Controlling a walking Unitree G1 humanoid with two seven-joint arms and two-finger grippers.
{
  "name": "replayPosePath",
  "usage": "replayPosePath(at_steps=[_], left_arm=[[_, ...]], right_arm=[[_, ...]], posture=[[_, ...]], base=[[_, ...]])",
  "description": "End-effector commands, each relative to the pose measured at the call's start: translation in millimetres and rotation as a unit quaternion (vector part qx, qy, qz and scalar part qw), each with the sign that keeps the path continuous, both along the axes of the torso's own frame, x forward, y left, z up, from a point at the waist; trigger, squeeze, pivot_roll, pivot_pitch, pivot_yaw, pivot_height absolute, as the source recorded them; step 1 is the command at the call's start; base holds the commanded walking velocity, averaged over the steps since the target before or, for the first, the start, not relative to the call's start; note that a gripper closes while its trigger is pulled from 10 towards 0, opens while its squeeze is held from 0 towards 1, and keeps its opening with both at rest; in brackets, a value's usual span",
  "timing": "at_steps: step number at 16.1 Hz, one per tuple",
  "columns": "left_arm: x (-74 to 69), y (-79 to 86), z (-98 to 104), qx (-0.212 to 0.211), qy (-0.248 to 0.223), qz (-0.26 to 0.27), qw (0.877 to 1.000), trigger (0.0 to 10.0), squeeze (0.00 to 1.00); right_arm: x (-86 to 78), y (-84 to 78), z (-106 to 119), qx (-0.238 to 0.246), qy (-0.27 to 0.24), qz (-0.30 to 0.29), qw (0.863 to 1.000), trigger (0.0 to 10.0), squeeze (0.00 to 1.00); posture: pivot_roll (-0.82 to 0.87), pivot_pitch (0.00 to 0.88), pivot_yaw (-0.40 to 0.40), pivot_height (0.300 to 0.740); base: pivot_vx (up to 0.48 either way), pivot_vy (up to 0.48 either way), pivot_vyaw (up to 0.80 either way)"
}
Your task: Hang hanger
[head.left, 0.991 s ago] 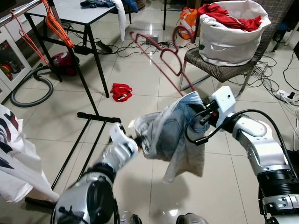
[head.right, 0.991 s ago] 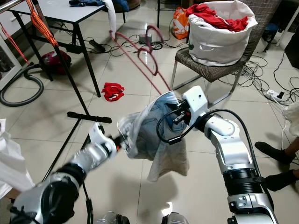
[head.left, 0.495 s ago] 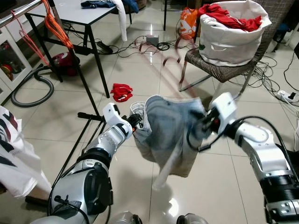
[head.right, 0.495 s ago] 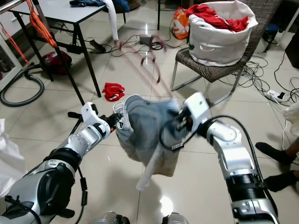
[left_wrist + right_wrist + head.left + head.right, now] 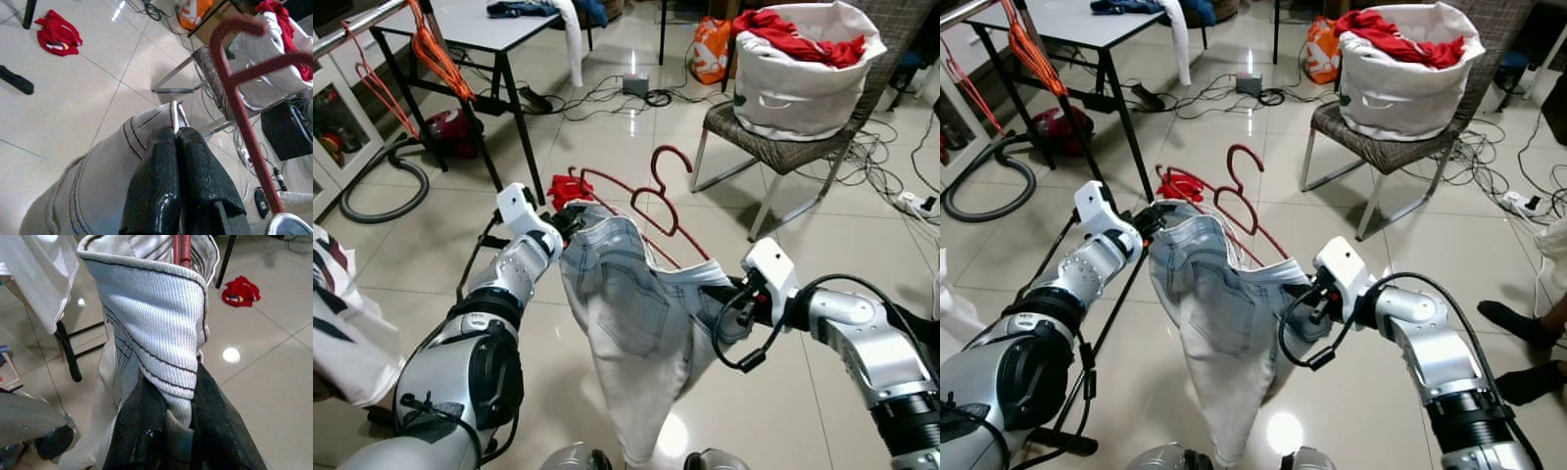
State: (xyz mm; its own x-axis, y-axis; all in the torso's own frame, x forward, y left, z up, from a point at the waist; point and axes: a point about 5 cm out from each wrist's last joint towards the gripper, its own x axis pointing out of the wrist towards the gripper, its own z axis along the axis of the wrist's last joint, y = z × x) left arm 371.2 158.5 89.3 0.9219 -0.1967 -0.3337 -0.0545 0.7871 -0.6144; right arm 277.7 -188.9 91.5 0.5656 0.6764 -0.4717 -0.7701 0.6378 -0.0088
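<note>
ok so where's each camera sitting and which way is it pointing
Left eye view: head, looking forward and down; both silver arms hold pale jeans on a red hanger.
Right eye view: same head, same scene; left gripper, right gripper.
Left wrist view: along the black fingers shut on the jeans' waistband.
Right wrist view: along its fingers gripping the waistband.
Shared: all four show the jeans and hanger; the red cloth on the floor too.

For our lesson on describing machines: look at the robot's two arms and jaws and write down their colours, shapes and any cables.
Both arms are glossy silver-white shells with black joint rings. The left arm has a large dark shoulder housing and a thin black cable. The right arm carries a boxy white wrist block and a looping black cable. The left gripper and right gripper have long, black, textured fingers.
</note>
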Motion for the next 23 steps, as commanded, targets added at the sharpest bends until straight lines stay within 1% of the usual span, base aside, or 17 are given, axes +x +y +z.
replayPosePath(at_steps=[1, 3, 4, 5, 6, 8, 10, 15, 16, 17, 18, 20, 21, 23], left_arm=[[5.9, 5.6, 11.1, 0.025, -0.02, 0.003, 0.999, 0.0, 0.0], [7.0, 14.6, 14.1, 0.044, -0.023, 0.01, 0.999, 0.0, 0.0], [7.4, 20.7, 15.2, 0.061, -0.022, 0.015, 0.998, 0.0, 0.0], [7.5, 23.4, 15.5, 0.069, -0.021, 0.018, 0.997, 0.0, 0.0], [6.8, 30.9, 14.9, 0.095, -0.014, 0.025, 0.995, 0.0, 0.0], [5.9, 37.0, 14.2, 0.117, -0.009, 0.029, 0.993, 0.0, 0.0], [7.4, 44.8, 18.4, 0.145, -0.009, 0.039, 0.989, 0.0, 0.0], [14.2, 48.0, 32.9, 0.184, -0.03, 0.048, 0.981, 0.0, 0.0], [18.9, 50.7, 44.5, 0.195, -0.048, 0.059, 0.978, 0.0, 0.0], [21.6, 51.0, 51.3, 0.197, -0.059, 0.063, 0.977, 0.0, 0.0], [26.8, 50.2, 64.8, 0.204, -0.082, 0.066, 0.973, 0.0, 0.0], [30.8, 47.4, 75.3, 0.202, -0.101, 0.065, 0.972, 0.0, 0.0], [33.2, 44.6, 81.6, 0.196, -0.113, 0.063, 0.972, 0.0, 0.0], [34.9, 42.2, 86.2, 0.193, -0.122, 0.06, 0.972, 0.0, 0.0]], right_arm=[[-0.4, 0.3, 4.2, 0.002, -0.003, 0.006, 1.0, 10.0, 0.0], [-2.5, 0.7, 2.4, 0.003, 0.007, 0.007, 1.0, 10.0, 0.0], [-4.9, 0.7, 4.5, 0.007, 0.008, 0.011, 1.0, 10.0, 0.0], [-6.2, 0.1, 6.0, 0.008, 0.008, 0.012, 1.0, 10.0, 0.0], [-11.1, -4.3, 9.7, 0.004, 0.008, 0.017, 1.0, 10.0, 0.0], [-16.4, -8.5, 12.9, -0.003, 0.011, 0.025, 1.0, 10.0, 0.0], [-24.1, -12.7, 13.7, -0.013, 0.027, 0.035, 0.999, 10.0, 0.0], [-32.9, -10.2, 8.1, -0.016, 0.052, 0.043, 0.998, 10.0, 0.0], [-36.6, -11.5, 4.4, -0.019, 0.065, 0.042, 0.997, 10.0, 0.0], [-38.2, -11.3, 1.5, -0.017, 0.074, 0.042, 0.996, 10.0, 0.0], [-41.6, -9.1, -5.3, -0.011, 0.092, 0.044, 0.995, 10.0, 0.0], [-41.2, -9.0, -13.1, -0.012, 0.105, 0.033, 0.994, 10.0, 0.0], [-37.7, -12.6, -21.9, -0.032, 0.105, 0.013, 0.994, 10.0, 0.0], [-30.0, -13.2, -27.1, -0.055, 0.085, -0.017, 0.995, 10.0, 0.0]], posture=[[-0.19, 0.0, 0.076, 0.74], [-0.19, 0.0, 0.079, 0.74], [-0.19, 0.0, 0.079, 0.74], [-0.19, 0.0, 0.08, 0.74], [-0.19, 0.0, 0.082, 0.74], [-0.2, 0.0, 0.083, 0.74], [-0.2, 0.0, 0.089, 0.74], [-0.2, 0.0, 0.096, 0.74], [-0.2, 0.0, 0.097, 0.74], [-0.2, 0.0, 0.097, 0.74], [-0.2, 0.0, 0.097, 0.74], [-0.2, 0.0, 0.099, 0.74], [-0.2, 0.0, 0.099, 0.74], [-0.19, 0.0, 0.101, 0.74]], base=[[0.0, 0.0, 0.0], [0.0, 0.0, 0.0], [0.0, 0.0, 0.0], [0.0, 0.0, 0.0], [0.0, 0.0, 0.0], [0.0, 0.0, 0.0], [0.0, 0.0, 0.0], [0.0, 0.0, 0.0], [0.0, 0.0, 0.0], [0.0, 0.0, 0.0], [0.0, 0.0, 0.0], [0.0, 0.0, 0.0], [0.0, 0.0, 0.0], [0.0, 0.0, 0.0]])
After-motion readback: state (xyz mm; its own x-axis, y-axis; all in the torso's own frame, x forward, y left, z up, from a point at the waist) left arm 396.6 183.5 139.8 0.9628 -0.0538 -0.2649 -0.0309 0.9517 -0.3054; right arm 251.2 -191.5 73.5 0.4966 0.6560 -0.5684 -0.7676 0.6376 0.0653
